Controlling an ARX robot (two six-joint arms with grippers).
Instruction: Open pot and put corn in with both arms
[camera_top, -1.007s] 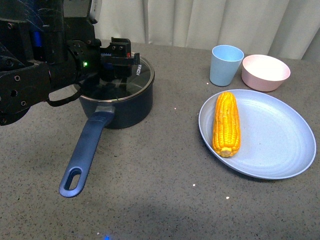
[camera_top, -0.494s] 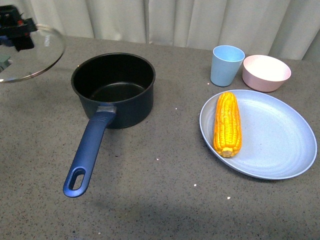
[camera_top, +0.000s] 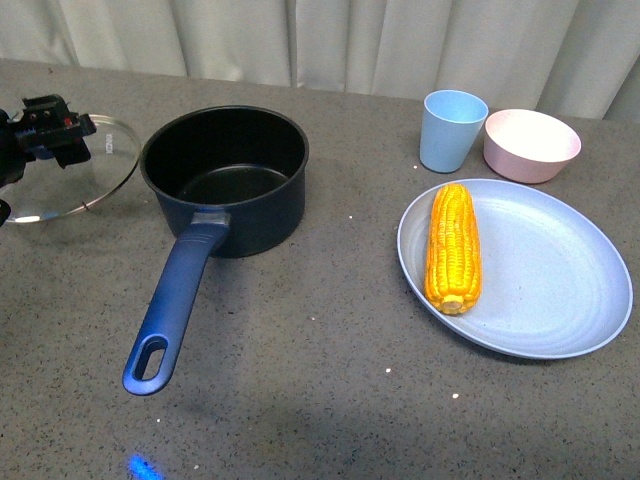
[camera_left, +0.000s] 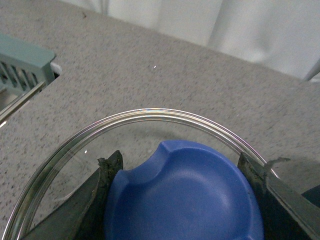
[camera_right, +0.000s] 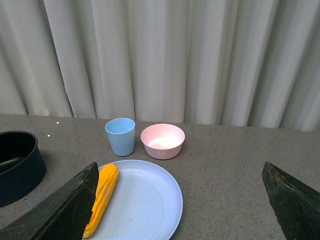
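The dark navy pot (camera_top: 225, 180) stands uncovered at the left of the table, its black inside showing and its long blue handle (camera_top: 170, 305) pointing toward me. To its left my left gripper (camera_top: 45, 125) is shut on the blue knob (camera_left: 182, 195) of the glass lid (camera_top: 70, 170), which it holds tilted beside the pot. The yellow corn (camera_top: 453, 247) lies on the left part of a pale blue plate (camera_top: 560, 290). In the right wrist view, my right gripper (camera_right: 182, 200) is open above the table, with the corn (camera_right: 102, 197) and the pot (camera_right: 17, 165) off to one side.
A light blue cup (camera_top: 452, 130) and a pink bowl (camera_top: 530, 145) stand behind the plate. White curtains hang along the table's far edge. A grey-green slatted object (camera_left: 22, 67) shows at the edge of the left wrist view.
One second ago the lid sat on the pot with my left gripper on it. The lid was then lifted off to the left, and it has since come lower and nearer the pot.
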